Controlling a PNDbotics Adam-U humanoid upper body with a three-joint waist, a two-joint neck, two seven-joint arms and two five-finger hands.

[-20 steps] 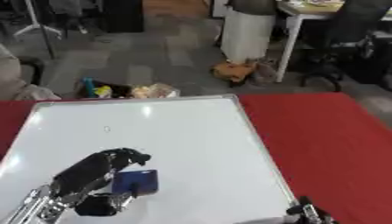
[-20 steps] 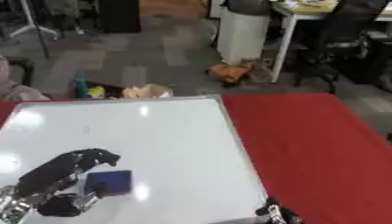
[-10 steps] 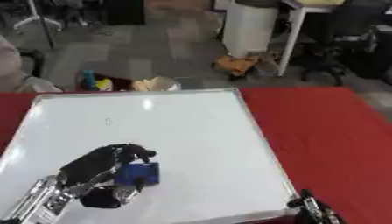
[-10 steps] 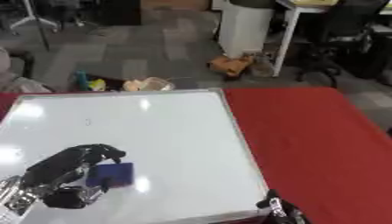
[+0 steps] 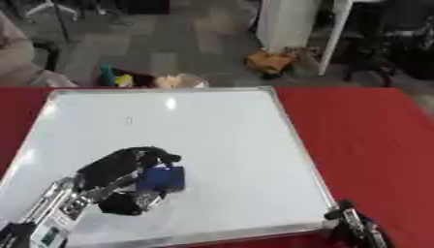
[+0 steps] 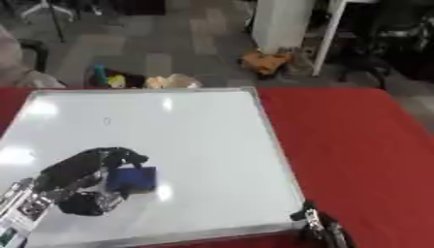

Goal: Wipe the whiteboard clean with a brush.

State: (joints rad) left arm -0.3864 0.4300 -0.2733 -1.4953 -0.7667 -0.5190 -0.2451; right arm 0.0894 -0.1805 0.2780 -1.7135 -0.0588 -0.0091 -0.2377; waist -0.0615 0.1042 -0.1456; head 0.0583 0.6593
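Since a second ago, our left hand (image 5: pixel 123 177) and the brush (image 5: pixel 162 178) have barely moved across the board (image 5: pixel 220 145); the whole picture has shifted, which we put down to our head tilting, and the board's far edge now lies higher in view.

From the left eye we see our left arm coming in from the lower left, its hand lying on the board's near left part. Its fingers are curled over the blue brush and the thumb sits under it, so the hand holds the brush, which rests on the white surface. A small faint mark (image 5: pixel 129 120) shows on the board further up, well apart from the brush. The board lies on a red table (image 5: pixel 364 131). At the lower right, just beside the board's near corner, only the fingertips of our right hand (image 5: pixel 352 225) show; we cannot tell how it is set.

From the right eye we see the same: the brush in the curled hand, low and left on the board. Beyond the table, on the grey floor, lie some bags (image 6: pixel 169 80) and a brown object (image 6: pixel 264 62).
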